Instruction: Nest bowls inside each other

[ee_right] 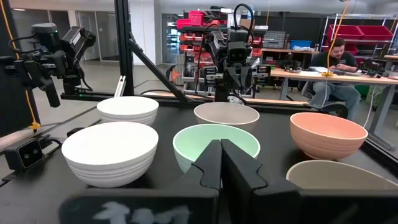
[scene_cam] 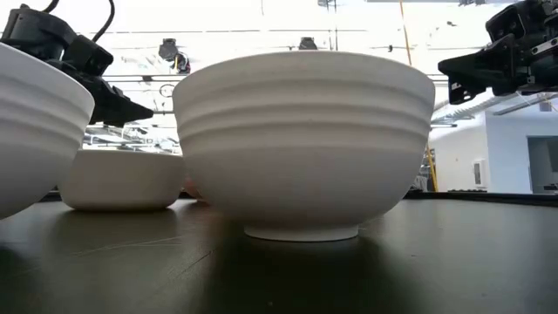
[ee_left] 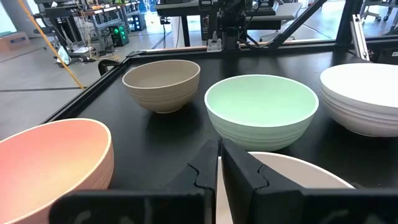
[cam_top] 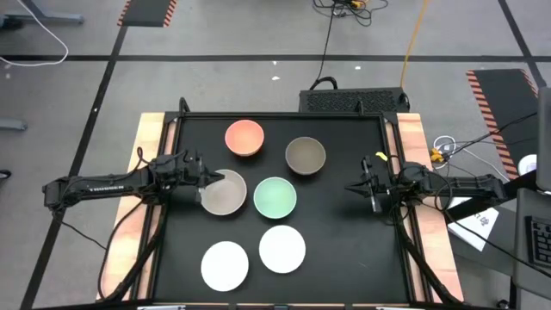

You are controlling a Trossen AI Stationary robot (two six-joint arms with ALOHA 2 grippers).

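Note:
Six bowls rest on their bases on the black mat: salmon-orange (cam_top: 244,138), olive-grey (cam_top: 305,156), beige-grey (cam_top: 225,194), mint green (cam_top: 275,197), and two white ones (cam_top: 225,263) (cam_top: 282,248) nearest the near edge. My left gripper (cam_top: 213,179) is shut and hovers just over the beige-grey bowl's left rim (ee_left: 298,169). In the low view it (scene_cam: 144,112) stands above that bowl (scene_cam: 122,179). My right gripper (cam_top: 349,189) is shut and waits by the table's right side, level with the mint bowl (ee_right: 214,140).
A raised black frame (cam_top: 284,114) borders the mat, with wooden strips (cam_top: 148,155) outside it. The bowls stand close together, with narrow gaps between neighbours. Bare mat lies right of the olive-grey and mint bowls (cam_top: 344,232). A person sits at a bench far behind (ee_right: 336,53).

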